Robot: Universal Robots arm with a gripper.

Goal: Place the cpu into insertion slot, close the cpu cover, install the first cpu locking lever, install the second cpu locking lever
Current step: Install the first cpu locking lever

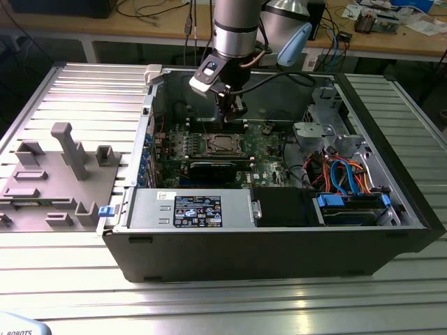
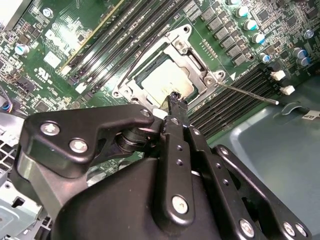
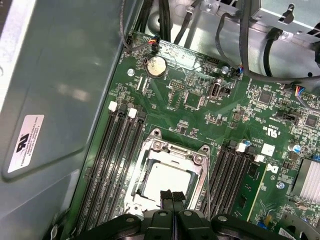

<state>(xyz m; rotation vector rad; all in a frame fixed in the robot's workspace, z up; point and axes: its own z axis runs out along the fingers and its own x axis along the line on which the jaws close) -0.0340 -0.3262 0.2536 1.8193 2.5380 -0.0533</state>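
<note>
The cpu (image 3: 164,181) shows its pale silver-grey top inside the insertion slot (image 3: 150,148) on the green motherboard. In both wrist views the cpu cover (image 3: 198,169) lies as a silvery frame around it. A thin silver locking lever (image 2: 250,94) sticks out sideways from the socket's corner over the memory slots. A dark wire lever (image 2: 131,62) runs along the opposite side. My gripper (image 3: 171,195) hangs just above the socket's edge with its black fingers pressed together and nothing between them. The exterior view has the gripper (image 1: 234,115) inside the open case, above the cpu (image 1: 222,144).
Long memory slots (image 3: 117,165) flank the socket on both sides. The case wall (image 3: 55,90) stands close by. A black card (image 1: 213,172), a power supply (image 1: 188,209) and bundled cables (image 1: 342,171) fill the case. A grey fixture (image 1: 63,174) sits at the exterior view's left.
</note>
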